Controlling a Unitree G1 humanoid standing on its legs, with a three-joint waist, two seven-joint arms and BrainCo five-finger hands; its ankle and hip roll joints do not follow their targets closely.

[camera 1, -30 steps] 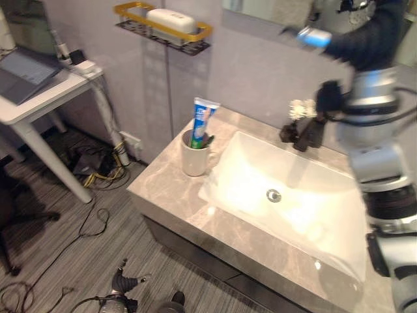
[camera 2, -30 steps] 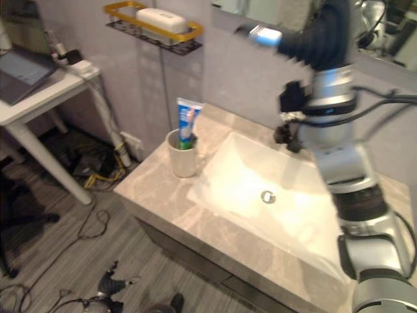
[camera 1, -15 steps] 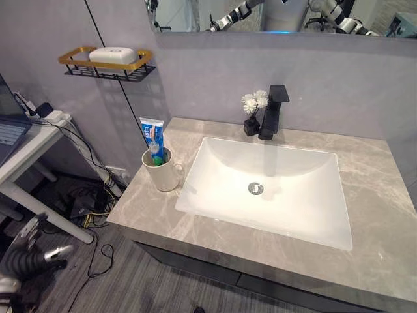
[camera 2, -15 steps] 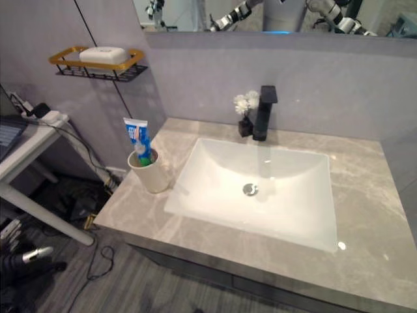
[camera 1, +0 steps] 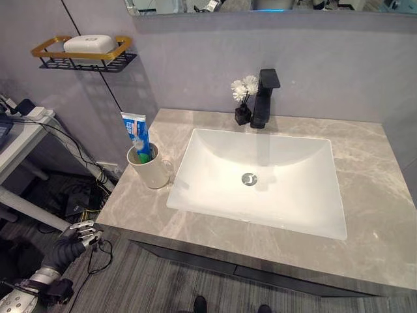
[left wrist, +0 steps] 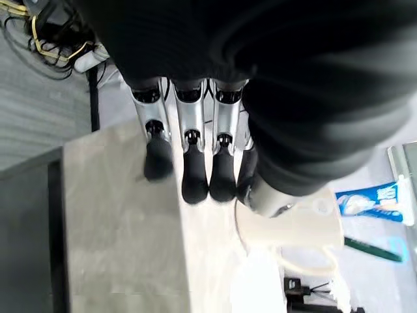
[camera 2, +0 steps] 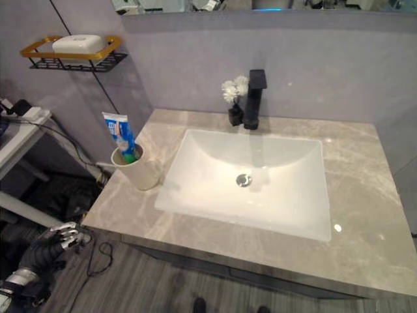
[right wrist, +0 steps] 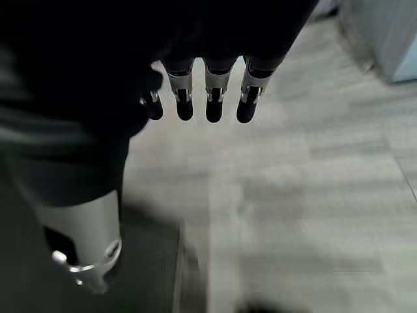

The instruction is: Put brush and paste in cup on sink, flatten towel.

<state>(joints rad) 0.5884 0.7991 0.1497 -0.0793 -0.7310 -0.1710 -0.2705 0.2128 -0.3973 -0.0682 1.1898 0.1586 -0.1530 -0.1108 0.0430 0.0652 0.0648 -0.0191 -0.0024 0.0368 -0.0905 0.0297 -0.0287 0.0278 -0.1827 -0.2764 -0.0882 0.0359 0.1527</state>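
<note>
Since the toothpaste [camera 1: 135, 132] and the green brush [camera 1: 144, 156] already stand in the cup [camera 1: 150, 171] at centre left of the head views, on the counter [camera 1: 391, 195] just beside the sink [camera 1: 260, 179], we judge the towel step to remain, yet we see no towel. We hold the left hand [camera 1: 79, 233] at lower left, below the counter edge, fingers [left wrist: 194, 171] curling, side by side and empty. We keep the right hand [right wrist: 195, 98] over the floor with fingers relaxed. We recommend locating the towel first, then pressing with flat fingers and sweeping outward.
</note>
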